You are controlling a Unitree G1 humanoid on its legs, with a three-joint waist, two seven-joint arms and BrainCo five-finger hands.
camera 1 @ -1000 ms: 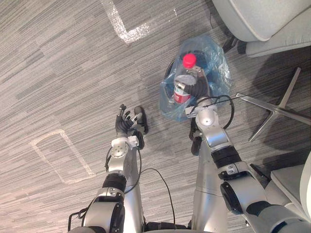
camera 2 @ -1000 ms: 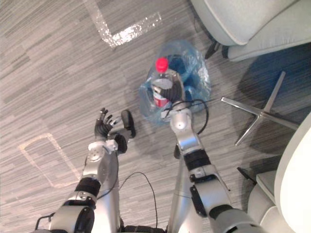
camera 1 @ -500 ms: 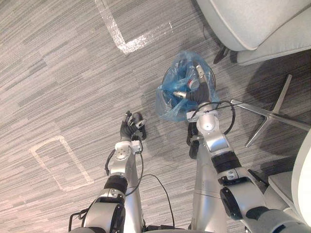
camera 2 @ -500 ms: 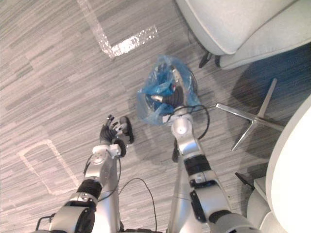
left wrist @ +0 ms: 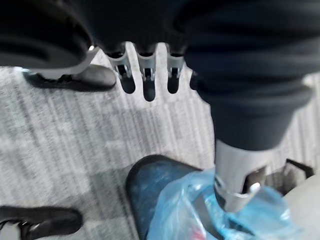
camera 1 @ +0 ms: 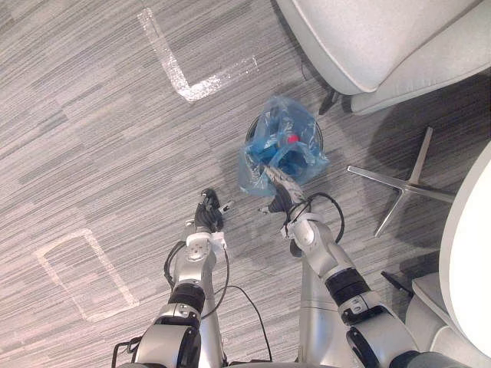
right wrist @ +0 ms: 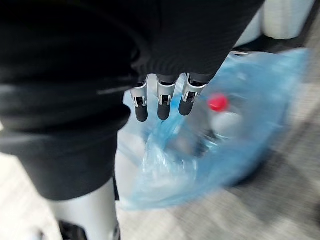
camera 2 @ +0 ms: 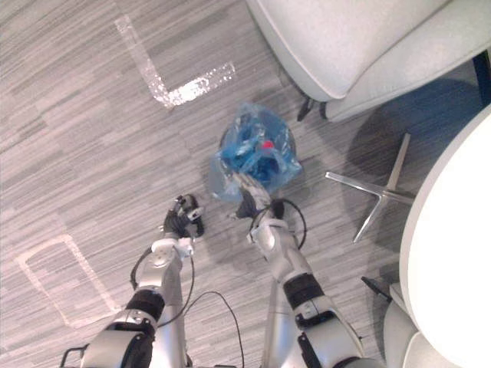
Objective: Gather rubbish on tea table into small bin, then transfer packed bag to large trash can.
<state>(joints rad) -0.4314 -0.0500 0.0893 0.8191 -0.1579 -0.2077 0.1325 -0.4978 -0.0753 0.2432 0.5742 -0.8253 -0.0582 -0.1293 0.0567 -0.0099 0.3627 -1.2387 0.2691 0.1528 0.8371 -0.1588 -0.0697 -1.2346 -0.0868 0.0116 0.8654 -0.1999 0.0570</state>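
The small dark bin [camera 1: 316, 136] stands on the carpet, lined with a blue plastic bag [camera 1: 270, 162] whose rim stands up loosely. Inside lies a clear bottle with a red cap [camera 1: 292, 139], also seen as the red cap [right wrist: 217, 102] in the right wrist view. My right hand [camera 1: 279, 196] is at the bag's near edge, fingers straight towards it and holding nothing. My left hand [camera 1: 208, 219] hangs to the left of the bin [left wrist: 145, 185], fingers open, empty.
A pale grey armchair [camera 1: 368, 38] stands just beyond the bin. A chrome star-shaped leg [camera 1: 399, 184] lies on the floor to the right, under a white round table edge [camera 1: 469, 253]. White tape marks [camera 1: 184, 77] cross the carpet.
The camera has pulled back. My right hand held the bottle over the bin, let it go into the bag, and drew back to the near edge. My left hand's fingers stayed open.
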